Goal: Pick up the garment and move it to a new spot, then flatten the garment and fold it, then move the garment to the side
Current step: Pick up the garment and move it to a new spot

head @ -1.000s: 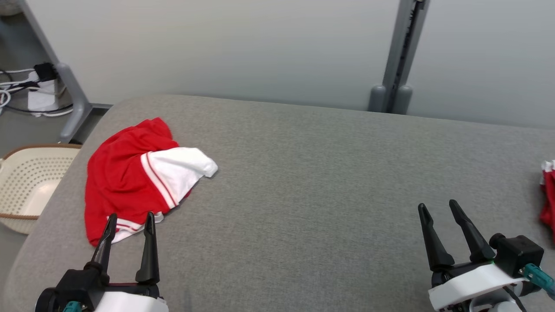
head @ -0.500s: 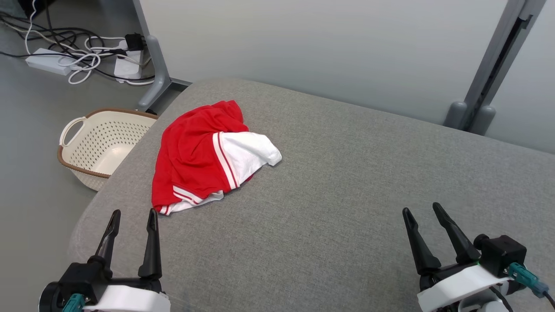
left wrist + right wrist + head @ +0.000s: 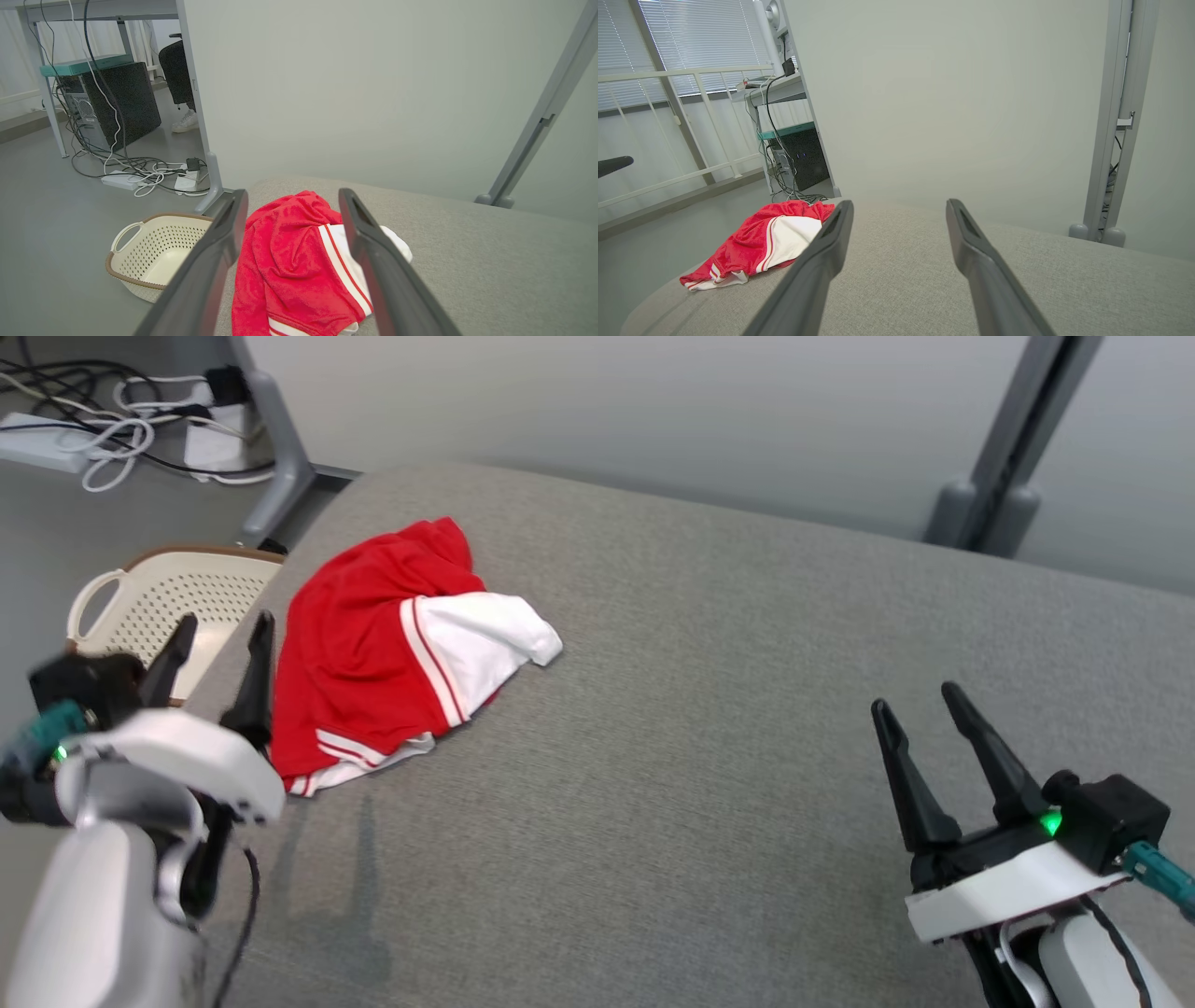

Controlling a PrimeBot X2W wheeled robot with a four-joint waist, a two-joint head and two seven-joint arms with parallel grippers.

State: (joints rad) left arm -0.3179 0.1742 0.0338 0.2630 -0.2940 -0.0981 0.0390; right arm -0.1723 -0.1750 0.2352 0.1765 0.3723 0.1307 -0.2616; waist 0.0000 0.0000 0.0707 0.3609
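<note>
The left claw point(image 3: 227, 619) has lifted up and come close beside the garment point(image 3: 355, 653). A moment ago it sat low at the bottom left. It looks ready to start the pick-up. Both claws are wide open and hold nothing. The right claw point(image 3: 913, 696) is at the lower right. The garment lies crumpled at the upper left of the grey worktop point(image 3: 700, 709). It is red with a white part and stripes.

White wrist shells point(image 3: 999, 896) bear long black tapered fingers point(image 3: 990, 749), teal connectors point(image 3: 1158, 879), small green lights point(image 3: 1052, 823) and thin black cables point(image 3: 246, 915).
</note>
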